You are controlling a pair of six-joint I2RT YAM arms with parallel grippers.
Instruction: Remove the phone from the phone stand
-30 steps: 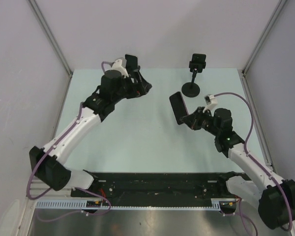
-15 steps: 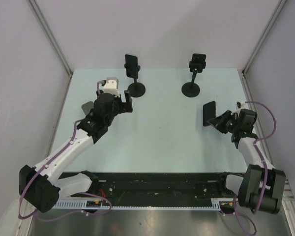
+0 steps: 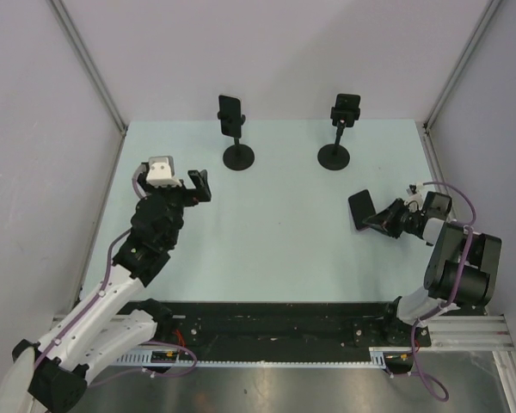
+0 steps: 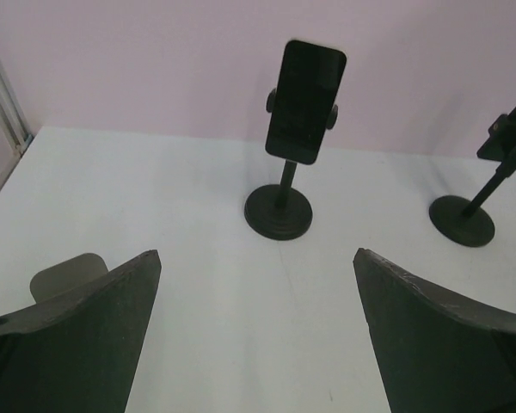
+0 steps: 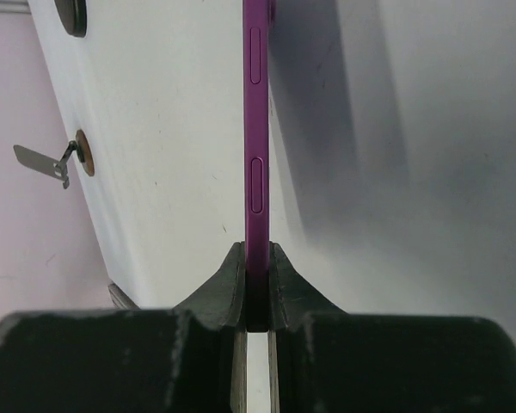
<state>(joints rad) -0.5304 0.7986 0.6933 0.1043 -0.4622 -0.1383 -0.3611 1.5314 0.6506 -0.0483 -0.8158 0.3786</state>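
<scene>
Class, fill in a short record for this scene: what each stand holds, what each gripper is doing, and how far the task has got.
left stand: upright, dark phone clamped in it
right stand: upright, no phone seen in its clamp
right gripper: jaws shut on the purple phone, gripped across its thin edge
left gripper: jaws wide open, holding nothing, facing the left stand
task status: purple phone off a stand and in hand; dark phone mounted

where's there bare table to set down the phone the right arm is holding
Widest bare table lies centre, between the left end effector and the held phone, nearer than both stands. Crowded at the back around the left stand and right stand.
</scene>
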